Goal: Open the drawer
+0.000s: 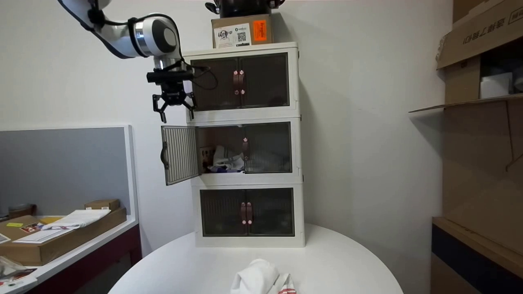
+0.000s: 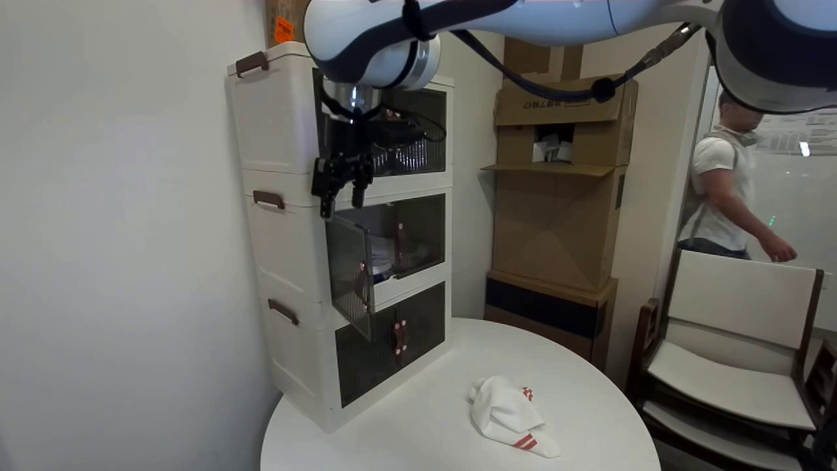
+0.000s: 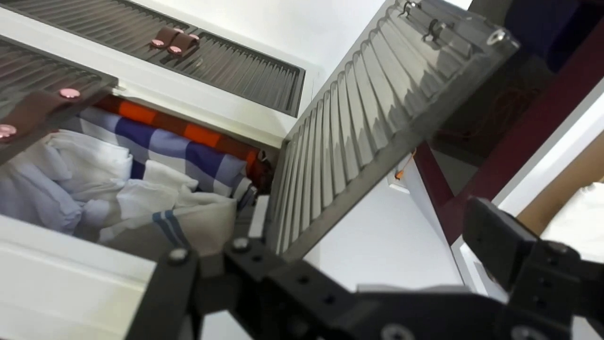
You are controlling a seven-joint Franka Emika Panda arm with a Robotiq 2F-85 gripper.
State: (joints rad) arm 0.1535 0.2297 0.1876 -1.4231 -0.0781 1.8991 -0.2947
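1. A robot's tool hangs near the front corner of a white cabinet, its fingers spread wide apart with nothing held between them.
2. The drawer — the middle of a stack of three — stands above the bench, fronted by a swung-out leaf and a closed leaf.
3. The coming move turns on height: in both exterior views the swung-out leaf lies below the tool, ribs upright, its top edge running outward from the cabinet front. The fingers hang just over that edge; whether they touch it cannot be told.
4. White cloths lie inside the exposed half, seen in the wrist view.
5. With one side swung out, the opening appears largely complete; lifting the tool straight up looks the sensible departure, since a sideways drift could knock the leaf and start it swinging back.
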